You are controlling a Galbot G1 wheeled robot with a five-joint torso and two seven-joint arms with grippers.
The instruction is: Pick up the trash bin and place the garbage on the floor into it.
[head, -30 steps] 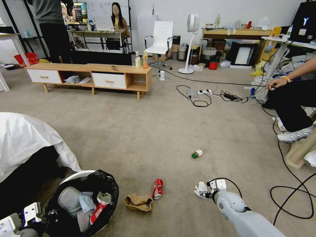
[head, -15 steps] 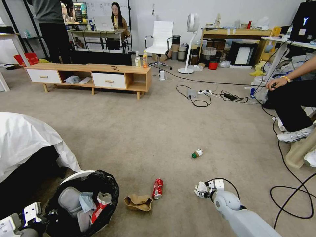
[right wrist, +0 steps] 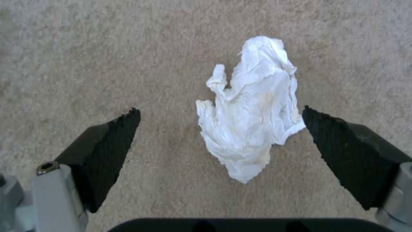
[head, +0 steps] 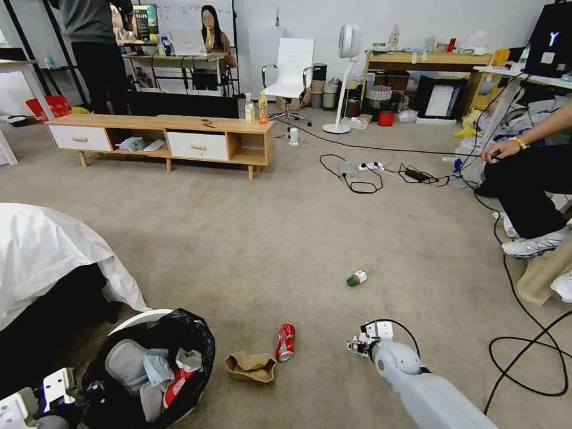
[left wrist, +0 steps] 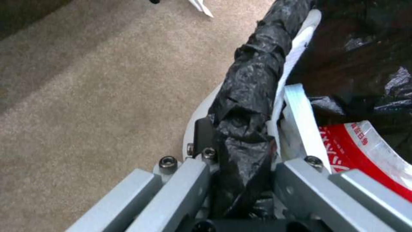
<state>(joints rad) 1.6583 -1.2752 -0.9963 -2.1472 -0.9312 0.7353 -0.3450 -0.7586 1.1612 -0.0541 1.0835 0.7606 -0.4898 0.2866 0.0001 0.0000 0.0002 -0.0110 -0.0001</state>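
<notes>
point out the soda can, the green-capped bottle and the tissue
soda can (head: 285, 342), head view, middle of its red side
green-capped bottle (head: 357, 278), head view, its label
tissue (right wrist: 251, 109), right wrist view, crumpled centre

We count one bin (head: 152, 363), one can (head: 285, 342), one cardboard scrap (head: 251, 366), one green-capped bottle (head: 357, 278), one tissue (right wrist: 249, 106) and two drink bottles (head: 256, 108).

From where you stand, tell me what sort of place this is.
Probably an office or lab workroom staged partly as a living room: beige carpet floor, a low wooden TV cabinet with white drawers, a white office chair, and black cables strewn about.
</notes>
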